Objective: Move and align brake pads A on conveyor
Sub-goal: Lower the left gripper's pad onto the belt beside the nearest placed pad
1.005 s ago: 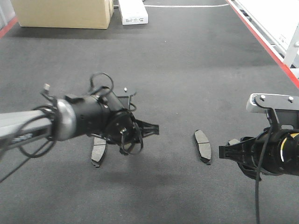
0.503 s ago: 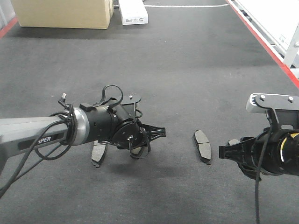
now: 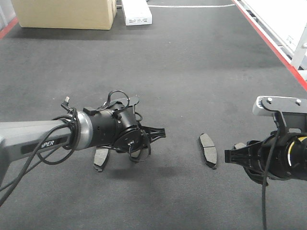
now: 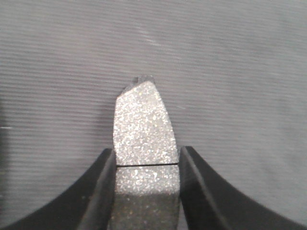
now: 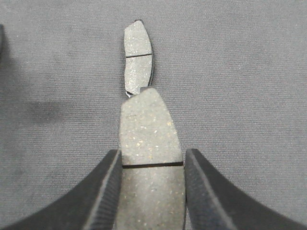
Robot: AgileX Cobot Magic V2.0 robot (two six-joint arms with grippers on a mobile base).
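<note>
Gripping pads (image 4: 145, 139), near ends cropped, conveyor (image 3: 192, 72)

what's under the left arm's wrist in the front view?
A brake pad lies on the conveyor there, its upper end hidden by the arm. Anything further beneath is covered.

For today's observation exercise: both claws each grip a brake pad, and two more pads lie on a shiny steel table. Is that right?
Not quite. The two loose brake pads lie on the dark conveyor belt, not a steel table; the front-facing view shows it. The left claw and right claw do each grip a pad.
</note>
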